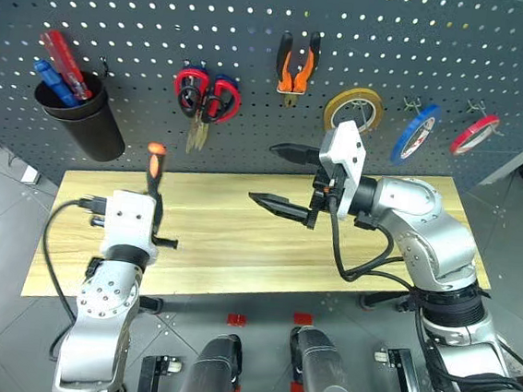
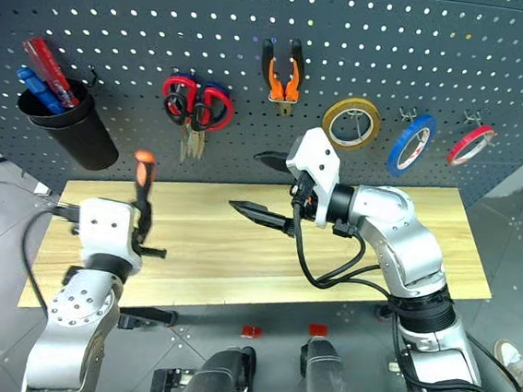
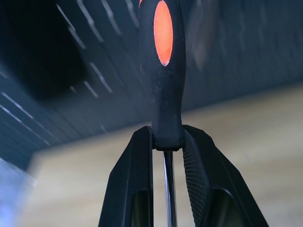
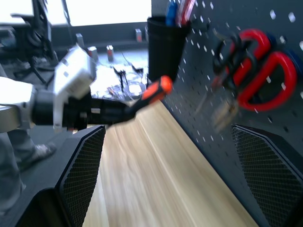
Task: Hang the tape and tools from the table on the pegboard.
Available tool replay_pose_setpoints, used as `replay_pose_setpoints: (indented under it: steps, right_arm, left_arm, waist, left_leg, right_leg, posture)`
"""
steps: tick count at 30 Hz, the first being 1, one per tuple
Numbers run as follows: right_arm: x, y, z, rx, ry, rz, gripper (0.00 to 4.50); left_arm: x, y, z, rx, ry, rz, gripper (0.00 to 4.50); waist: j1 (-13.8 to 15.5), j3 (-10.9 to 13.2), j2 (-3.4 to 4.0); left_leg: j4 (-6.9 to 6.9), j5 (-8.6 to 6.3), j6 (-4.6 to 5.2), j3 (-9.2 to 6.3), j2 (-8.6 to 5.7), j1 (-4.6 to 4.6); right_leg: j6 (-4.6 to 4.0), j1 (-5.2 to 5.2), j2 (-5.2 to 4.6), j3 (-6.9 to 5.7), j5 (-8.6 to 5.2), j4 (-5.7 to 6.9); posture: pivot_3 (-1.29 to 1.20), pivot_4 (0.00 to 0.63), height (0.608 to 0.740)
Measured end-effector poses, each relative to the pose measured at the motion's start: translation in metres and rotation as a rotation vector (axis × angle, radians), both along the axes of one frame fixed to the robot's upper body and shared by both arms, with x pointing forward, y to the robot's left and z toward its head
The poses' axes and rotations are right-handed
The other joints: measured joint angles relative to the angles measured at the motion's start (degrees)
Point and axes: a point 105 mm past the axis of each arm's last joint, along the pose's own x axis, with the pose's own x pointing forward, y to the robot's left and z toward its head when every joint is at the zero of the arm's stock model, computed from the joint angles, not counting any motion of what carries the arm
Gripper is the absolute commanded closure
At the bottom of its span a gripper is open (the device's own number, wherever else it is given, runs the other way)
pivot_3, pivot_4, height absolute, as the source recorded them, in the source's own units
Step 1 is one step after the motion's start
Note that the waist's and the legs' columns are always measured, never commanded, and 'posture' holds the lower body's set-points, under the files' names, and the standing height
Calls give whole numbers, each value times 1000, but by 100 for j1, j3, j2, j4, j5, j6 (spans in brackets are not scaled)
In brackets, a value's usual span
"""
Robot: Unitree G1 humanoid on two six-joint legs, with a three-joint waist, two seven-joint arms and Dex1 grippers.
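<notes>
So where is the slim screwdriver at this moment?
The screwdriver is held upright in the left tool, above the left part of the table, below and right of the black cup on the pegboard.

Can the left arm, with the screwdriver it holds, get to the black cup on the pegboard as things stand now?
Probably yes. The left gripper is shut on the screwdriver, and the black cup hangs just above and to its left, with nothing between them. The right gripper stands well aside.

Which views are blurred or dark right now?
Left wrist view: black-and-orange screwdriver handle and left hand sharp, grey perforated pegboard behind streaked and dim. Right wrist view: red-handled scissors smeared, window glare at the far end. Head views: evenly lit, sharp.
</notes>
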Motion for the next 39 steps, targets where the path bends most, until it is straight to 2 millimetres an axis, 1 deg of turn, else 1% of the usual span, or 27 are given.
replay_pose_setpoints:
  steps: [3,5,7,8,9,10,13,14,15,18,23,26,29,32,36,38,39]
  right_arm:
    - [-1,3,11,25,-27,15,0]
    - [-1,5,17,36,-38,20,0]
    - [-2,8,24,49,-52,35,0]
    - [-3,11,29,61,-62,47,0]
    - [-3,12,33,71,-65,52,0]
    - [-3,14,37,83,-68,59,0]
    - [-1,18,44,109,-73,65,0]
    - [0,19,45,114,-72,66,0]
    - [2,19,45,117,-70,63,0]
    - [5,27,53,124,-60,63,0]
    - [4,35,59,103,-6,78,0]
    - [2,39,60,105,20,96,0]
    - [1,39,60,105,19,97,0]
    - [1,39,61,105,18,101,0]
    - [-3,39,62,103,7,114,0]
    - [-3,39,62,102,7,116,0]
    - [-3,39,62,102,8,117,0]
  left_arm:
    - [-8,1,29,40,-124,54,3944]
    - [-11,9,48,72,-190,93,3944]
    - [-13,21,73,105,-268,144,3944]
    - [-16,29,91,129,-320,173,3944]
    - [-17,33,104,150,-358,186,3944]
    - [-20,37,123,175,-416,203,3944]
    - [-23,49,170,220,-551,240,3944]
    - [-24,53,177,222,-576,251,3944]
    - [-23,56,181,223,-586,252,3944]
    - [-3,69,186,213,-573,240,3944]
    - [20,81,180,188,-576,222,3944]
    - [32,82,175,186,-586,209,3944]
    - [43,82,163,159,-582,208,3944]
    - [49,86,152,122,-575,226,3944]
    - [49,86,140,95,-575,243,3944]
    - [48,87,136,76,-579,262,3214]
    - [48,87,135,67,-581,267,2996]
  waist:
    - [-3,-4,-1]
    - [-9,-4,-2]
    - [-8,-7,-5]
    - [-10,-11,-9]
    - [-9,-14,-15]
    - [-11,-23,-26]
    - [-12,-51,-48]
    - [-14,-62,-49]
    - [-16,-66,-50]
    - [-22,-67,-52]
    - [-40,-69,-55]
    - [-44,-70,-56]
    - [-60,-72,-59]
    - [-102,-73,-60]
    - [-173,-77,-64]
    - [-196,-79,-66]
    - [-201,-80,-66]
  left_leg:
    - [0,0,1,1,1,0]
    - [0,0,0,2,2,0]
    - [0,1,-1,3,3,-2]
    - [0,2,-3,7,3,-1]
    - [1,4,-6,7,3,-8]
    - [2,16,-27,8,3,-16]
    - [3,20,-33,19,3,-32]
    - [3,20,-33,25,2,-34]
    - [4,20,-33,32,1,-33]
    - [7,24,-39,35,4,-58]
    - [7,26,-41,35,8,-67]
    - [7,25,-41,37,7,-67]
    - [8,26,-41,40,6,-68]
    - [8,26,-41,42,7,-70]
    - [9,26,-41,43,7,-70]
    - [11,26,-41,44,7,-70]
    - [12,27,-41,44,8,-70]
  right_leg:
    - [0,-1,2,-3,0,2]
    - [0,-5,4,-2,0,8]
    - [0,-13,6,-3,0,17]
    - [0,-16,6,-3,0,22]
    - [0,-25,5,-4,0,26]
    - [0,-38,6,-4,0,29]
    - [-1,-66,4,-2,1,36]
    - [-1,-70,2,-2,1,35]
    - [-2,-73,-2,-1,1,38]
    - [-6,-102,-3,-6,4,39]
    - [-18,-114,-3,-14,11,41]
    - [-20,-116,-4,-14,13,42]
    - [-21,-118,-5,-14,14,41]
    - [-21,-123,-5,-14,14,43]
    - [-22,-123,-5,-13,15,44]
    - [-22,-123,-5,-13,15,46]
    - [-22,-123,-5,-13,15,47]
  posture:
    - [-238,239,740]
    - [-228,235,740]
    - [-221,230,740]
    - [-220,227,740]
    - [-216,224,740]
    - [-213,222,740]
    - [-212,220,740]
    - [-219,217,740]
    - [-220,217,740]
    - [-222,216,740]
    - [-242,215,740]
    - [-242,215,740]
    - [-261,216,740]
    - [-265,215,740]
    - [-267,217,740]
    - [-267,217,740]
    - [-264,219,740]
